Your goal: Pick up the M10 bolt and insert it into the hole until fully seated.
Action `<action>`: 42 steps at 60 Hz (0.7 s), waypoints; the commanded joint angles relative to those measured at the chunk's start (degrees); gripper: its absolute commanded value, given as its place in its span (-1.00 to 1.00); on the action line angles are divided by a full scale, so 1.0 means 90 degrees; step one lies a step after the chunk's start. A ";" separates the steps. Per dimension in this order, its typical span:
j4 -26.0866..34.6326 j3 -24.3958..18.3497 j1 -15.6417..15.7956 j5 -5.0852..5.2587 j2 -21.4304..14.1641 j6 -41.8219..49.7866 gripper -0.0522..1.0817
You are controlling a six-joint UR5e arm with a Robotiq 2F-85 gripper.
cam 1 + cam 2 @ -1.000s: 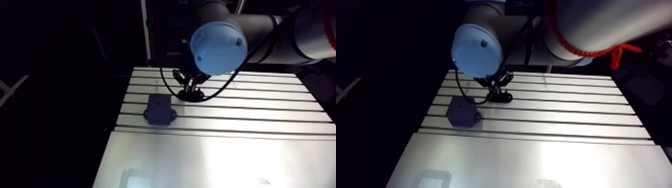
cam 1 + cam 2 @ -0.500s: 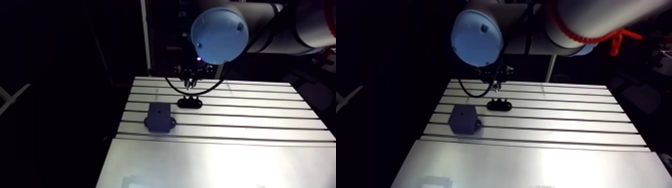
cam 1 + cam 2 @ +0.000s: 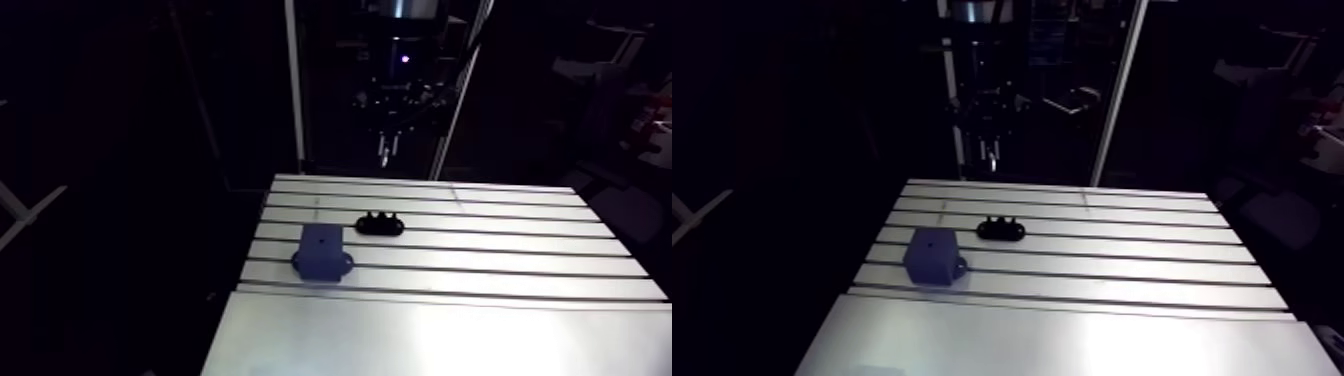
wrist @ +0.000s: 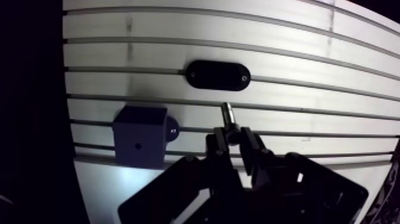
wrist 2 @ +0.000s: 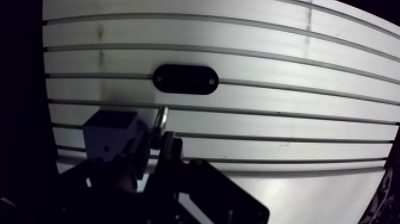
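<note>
Tool: the tool (image 4: 233, 137) is closed on the bolt (image 4: 228, 116), with one end of it pressed between the fingers. It hangs high over the far part of the surface (image 3: 520, 255).
Bolt: a short grey metal pin, a little shiny. Its shaft sticks out beyond the fingertips, and its long axis is in line with the tool, pointing down to the surface.
Block: a dark blue block (image 3: 322, 250), matte and box-shaped, with a small foot at its side. It stands near the left edge of the surface.
Hole: a small round hole (image 4: 137, 145) in the top face of the block.
Key relation: the block lies left of the tool and nearer. The bolt is well apart from the hole, so I judge the move must go sideways first, then straight down.
Black plate: a flat oval black plate (image 4: 217, 75), right of the block and farther.
</note>
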 commanded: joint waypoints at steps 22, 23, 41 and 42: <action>0.2173 -0.0958 0.0594 0.0285 0.0178 -0.0046 0.99; 0.2173 -0.0958 0.0594 0.0285 0.0178 -0.0046 0.99; 0.1802 -0.0627 0.0983 0.0190 0.0211 -0.0067 0.99; 0.1778 -0.0616 0.0994 0.0196 0.0220 -0.0067 0.99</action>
